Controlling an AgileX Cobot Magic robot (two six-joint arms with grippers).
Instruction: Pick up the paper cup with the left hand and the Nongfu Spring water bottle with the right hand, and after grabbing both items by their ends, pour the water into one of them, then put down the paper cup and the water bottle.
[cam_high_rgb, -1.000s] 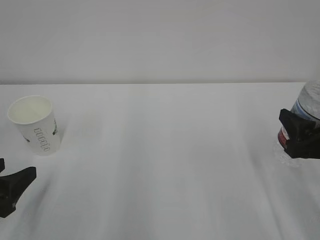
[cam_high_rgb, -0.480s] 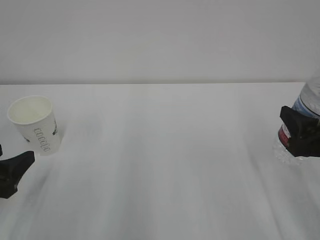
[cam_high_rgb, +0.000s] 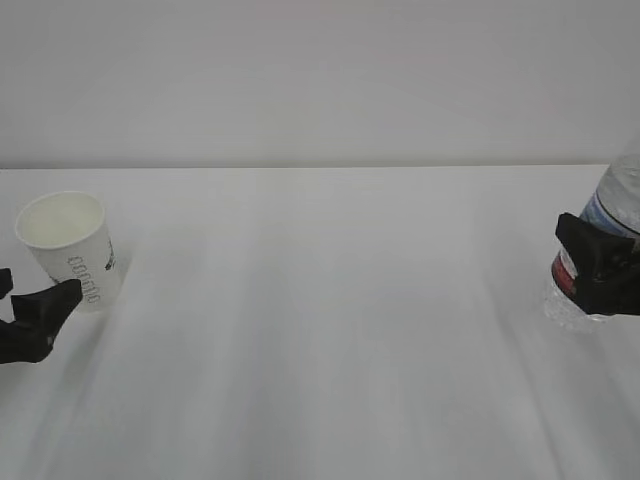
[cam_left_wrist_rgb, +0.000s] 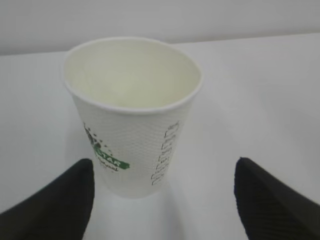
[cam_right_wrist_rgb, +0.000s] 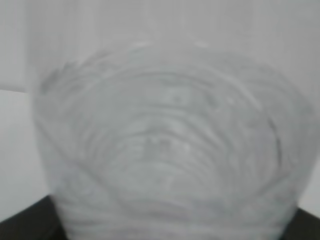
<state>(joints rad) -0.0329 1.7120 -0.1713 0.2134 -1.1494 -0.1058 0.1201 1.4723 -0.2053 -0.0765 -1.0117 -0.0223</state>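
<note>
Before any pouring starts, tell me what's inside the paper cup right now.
The paper cup shows only its bare cream inner wall and bottom in the left wrist view; no water is visible. Nothing covers its open mouth.

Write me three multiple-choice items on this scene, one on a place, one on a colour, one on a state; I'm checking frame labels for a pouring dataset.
1. Where does the paper cup stand in the exterior view?
A. far left of the table
B. centre
C. beside the bottle

2. What colour is the logo mark on the cup's side in the left wrist view?
A. blue
B. green
C. orange

3. How does the left hand stand to the cup?
A. shut on it
B. open, fingers either side, not touching
C. lifting it

Key: 1 A, the cup is at the left edge, the water bottle at the right edge. 2 B, the printed mark is green. 3 B, white table shows between each finger and the cup.
</note>
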